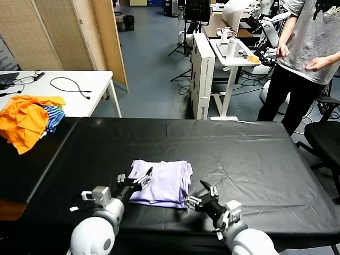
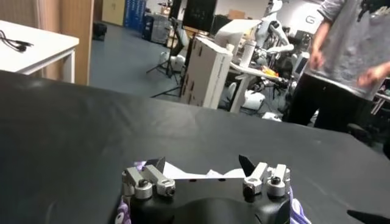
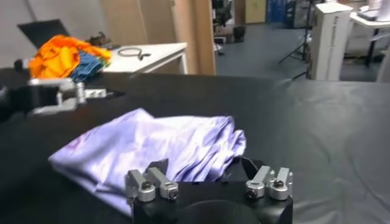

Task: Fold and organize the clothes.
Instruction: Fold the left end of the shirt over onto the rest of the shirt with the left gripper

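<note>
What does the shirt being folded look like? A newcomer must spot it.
On the black table, look at the near edge between the left gripper and right gripper. The folded lavender T-shirt lies there, unlike the orange and blue-striped heap at the far left.

One lavender T-shirt (image 1: 162, 183), two end effectors (image 1: 137, 179) (image 1: 204, 197), one clothing heap (image 1: 29, 119)

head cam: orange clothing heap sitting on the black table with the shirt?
No, the orange heap lies on a separate table to the robot's left, away from the lavender T-shirt.
</note>
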`<act>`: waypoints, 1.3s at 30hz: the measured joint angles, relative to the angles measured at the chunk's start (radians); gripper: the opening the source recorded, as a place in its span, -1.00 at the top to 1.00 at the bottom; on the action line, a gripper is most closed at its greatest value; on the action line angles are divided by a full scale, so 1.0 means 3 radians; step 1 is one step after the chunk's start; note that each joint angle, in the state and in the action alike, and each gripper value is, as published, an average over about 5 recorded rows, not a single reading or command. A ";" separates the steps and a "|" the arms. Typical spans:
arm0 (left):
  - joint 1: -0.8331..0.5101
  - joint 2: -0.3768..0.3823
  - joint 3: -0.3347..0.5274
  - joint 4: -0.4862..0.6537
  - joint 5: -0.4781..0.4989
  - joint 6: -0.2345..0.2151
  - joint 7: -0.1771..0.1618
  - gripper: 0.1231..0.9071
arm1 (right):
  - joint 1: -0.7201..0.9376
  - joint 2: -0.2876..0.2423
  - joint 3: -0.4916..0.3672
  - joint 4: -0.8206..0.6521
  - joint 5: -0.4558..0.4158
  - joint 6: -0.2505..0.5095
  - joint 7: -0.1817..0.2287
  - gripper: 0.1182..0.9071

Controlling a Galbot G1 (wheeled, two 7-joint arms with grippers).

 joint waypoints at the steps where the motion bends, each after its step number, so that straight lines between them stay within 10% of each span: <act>1: 0.0005 0.0000 -0.0003 0.0001 0.0007 -0.0003 0.0000 -1.00 | 0.0001 0.0001 -0.0023 -0.0010 -0.0015 0.0002 -0.0002 -0.55; 14: -0.0012 0.0027 -0.0046 0.0022 0.0042 -0.0032 -0.0003 -1.00 | -0.0023 0.0042 -0.0191 -0.0110 -0.0104 0.0010 0.0000 0.03; 24: -0.0007 0.0046 -0.0112 0.0021 0.0033 -0.0038 -0.0007 -1.00 | -0.0222 0.0010 -0.0145 0.0056 -0.0288 0.0057 0.0005 0.94; 32: -0.0013 0.0049 -0.0140 0.0052 0.0036 -0.0058 -0.0005 -1.00 | -0.0416 0.0020 -0.0094 0.0078 -0.0211 -0.0022 0.0060 0.80; 39: -0.0069 0.0080 -0.0147 0.0126 0.0024 -0.0072 0.0011 -1.00 | -0.0503 -0.0051 0.0156 0.0348 0.0007 -0.0063 0.0052 -0.26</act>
